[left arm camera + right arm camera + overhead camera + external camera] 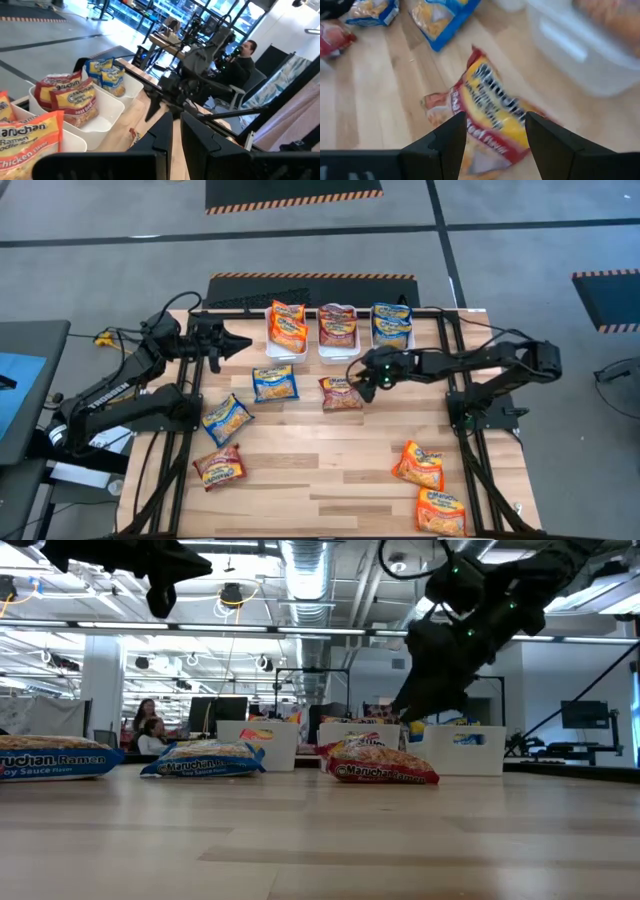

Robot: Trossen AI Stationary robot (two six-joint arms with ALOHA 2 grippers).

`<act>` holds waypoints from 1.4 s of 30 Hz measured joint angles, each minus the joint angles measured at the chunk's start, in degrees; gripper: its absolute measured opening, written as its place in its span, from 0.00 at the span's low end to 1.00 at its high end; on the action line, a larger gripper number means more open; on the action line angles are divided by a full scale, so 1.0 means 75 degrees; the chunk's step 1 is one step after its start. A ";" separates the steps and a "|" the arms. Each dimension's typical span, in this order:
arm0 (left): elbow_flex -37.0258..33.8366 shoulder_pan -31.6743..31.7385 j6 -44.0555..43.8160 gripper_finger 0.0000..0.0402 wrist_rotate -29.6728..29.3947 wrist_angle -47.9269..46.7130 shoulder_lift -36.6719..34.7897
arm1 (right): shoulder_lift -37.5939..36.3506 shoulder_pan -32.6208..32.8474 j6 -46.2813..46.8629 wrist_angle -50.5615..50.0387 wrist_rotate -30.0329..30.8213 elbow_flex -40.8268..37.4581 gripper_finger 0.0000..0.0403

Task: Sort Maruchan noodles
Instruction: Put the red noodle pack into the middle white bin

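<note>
Pale wooden planks form the table (330, 470), its smooth grain running side to side. Two dark jointed arms reach over it. Three white plastic bins (338, 347), rectangular with rounded rims, sit in a row at the far edge; they hold orange, maroon and blue packets in turn.

The right gripper (496, 131) hovers over a maroon packet (492, 115) lying flat on the wood just before the middle bin. Its fingers are spread apart, one to each side of the crinkly, glossy pack, not touching it. A blue packet (274, 383) lies just beyond the fingers' left side.

The left gripper (240, 341) hangs in the air beside the orange bin, its fingers nearly together and empty.

More flat packets lie scattered: a blue and a maroon one at the left, two orange ones (428, 485) at the right near corner.
</note>
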 joint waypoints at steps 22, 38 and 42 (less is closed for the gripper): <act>-0.0003 0.0000 0.0143 0.06 -0.0036 -0.0713 -0.0003 | 0.0230 0.0682 0.5431 -0.1064 0.0039 0.0006 0.57; -0.0003 -0.0003 0.0099 0.06 0.0028 -0.0982 0.0000 | 0.1777 0.0930 0.6956 0.0114 0.0418 0.0023 0.57; -0.0003 -0.0003 0.0055 0.06 0.0046 -0.0980 -0.0001 | 0.1946 0.0930 0.7418 0.0205 0.0545 0.0038 0.56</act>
